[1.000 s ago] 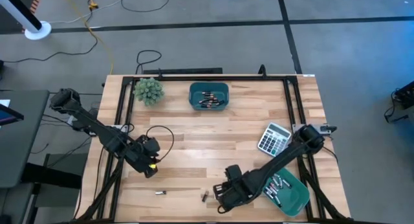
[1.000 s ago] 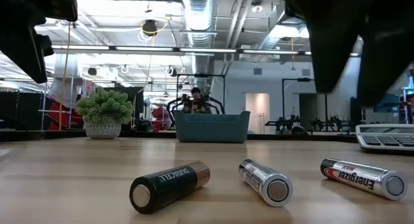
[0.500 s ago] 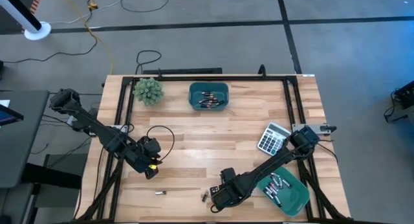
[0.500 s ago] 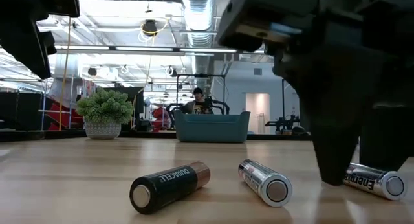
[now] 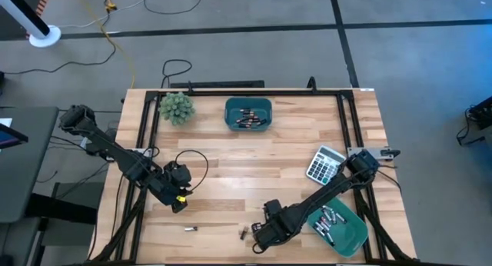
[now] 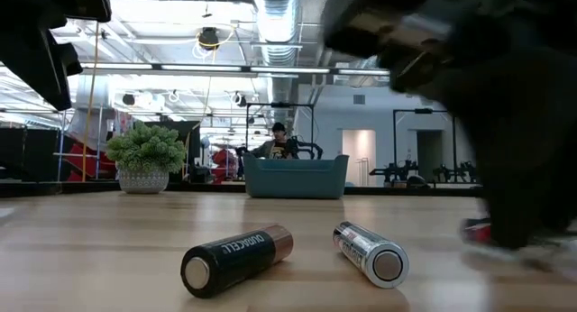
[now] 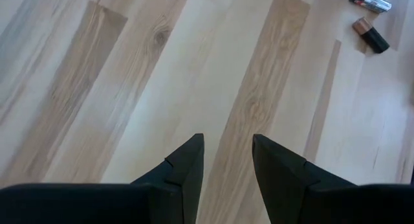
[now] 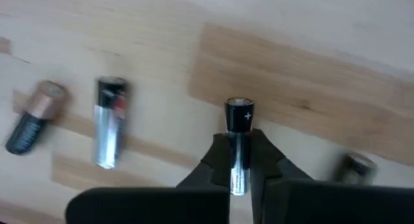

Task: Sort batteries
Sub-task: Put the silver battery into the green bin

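Observation:
Five batteries lie on the wooden table near its front edge, among them a black-and-copper one (image 6: 236, 258), a silver one (image 6: 370, 253), and a third one (image 8: 237, 117), black and silver with its plus end showing, between the fingers of my right gripper (image 8: 239, 146), which is shut on it. The high view shows that gripper (image 5: 257, 237) low at the front middle. My left gripper (image 7: 226, 166) hangs open over bare wood at the table's left (image 5: 178, 201), holding nothing. My right gripper pinches the battery by its two long sides (image 8: 237, 136) between its two fingers, which lie along it. The plus end (image 8: 239, 111) sticks out past the fingertips. The fingers point almost straight down. Whether the battery is off the wood, I cannot tell.
A teal bin (image 5: 248, 114) with batteries stands at the far middle, another teal bin (image 5: 342, 227) with batteries at the near right under my right arm. A calculator (image 5: 326, 164) lies at the right, a small potted plant (image 5: 177, 107) at the far left.
My right gripper has gone down and toward the table's front edge, come over a battery with a finger on either side, and shut on it. The other four batteries lie where they were.

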Motion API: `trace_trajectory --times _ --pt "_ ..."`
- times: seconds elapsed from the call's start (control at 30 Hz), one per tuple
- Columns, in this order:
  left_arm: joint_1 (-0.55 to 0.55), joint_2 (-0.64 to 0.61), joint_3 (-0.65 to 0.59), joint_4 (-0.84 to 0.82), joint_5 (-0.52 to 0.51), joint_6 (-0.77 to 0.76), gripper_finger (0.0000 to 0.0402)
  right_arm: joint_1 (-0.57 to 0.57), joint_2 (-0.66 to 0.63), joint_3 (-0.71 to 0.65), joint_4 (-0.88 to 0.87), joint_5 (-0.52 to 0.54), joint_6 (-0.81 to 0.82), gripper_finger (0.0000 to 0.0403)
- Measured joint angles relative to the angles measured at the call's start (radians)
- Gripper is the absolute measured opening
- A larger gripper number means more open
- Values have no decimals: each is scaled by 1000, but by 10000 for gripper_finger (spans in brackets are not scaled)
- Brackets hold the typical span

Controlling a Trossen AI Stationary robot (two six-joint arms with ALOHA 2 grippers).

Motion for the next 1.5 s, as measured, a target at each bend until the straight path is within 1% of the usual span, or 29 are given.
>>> trace_trajectory --times 0.17,0.23,0.33,0.4,0.5,0.53,0.63,0.73,0.8,0.83,0.93,1.0,1.2,1.3,1.4,1.5 --pt "0 0 0 0 0 -10 125 20 -117 1 -87 76 8 17" --pt "0 0 0 0 8 -36 125 42 -159 3 -139 135 33 17" --pt "0 0 0 0 24 -67 125 97 -220 -2 -236 252 111 17" --pt "0 0 0 0 26 -73 125 145 -263 3 -313 285 204 17" --pt "0 0 0 0 26 -74 125 226 -294 2 -449 290 346 17" --pt "0 0 0 0 26 -75 125 250 -297 1 -464 289 360 17" --pt "0 0 0 0 26 -75 125 286 -307 1 -468 264 361 17" --pt "0 0 0 0 26 -75 125 295 -301 0 -515 204 357 17" --pt "0 0 0 1 26 -76 125 302 -296 -22 -532 161 357 17" --pt "0 0 0 1 26 -80 125 307 -296 -39 -536 159 357 17" --pt "0 0 0 1 26 -96 125 317 -309 -99 -502 152 357 17" --pt "0 0 0 2 26 -99 125 324 -316 -162 -441 148 361 17" --pt "0 0 0 1 25 -101 125 318 -391 -401 -162 138 371 16" --pt "2 0 0 1 25 -102 125 304 -431 -505 -56 137 373 16" --pt "2 0 0 1 25 -115 125 290 -471 -582 18 137 374 16" --pt "2 0 0 1 25 -120 125 279 -487 -629 63 137 374 19"
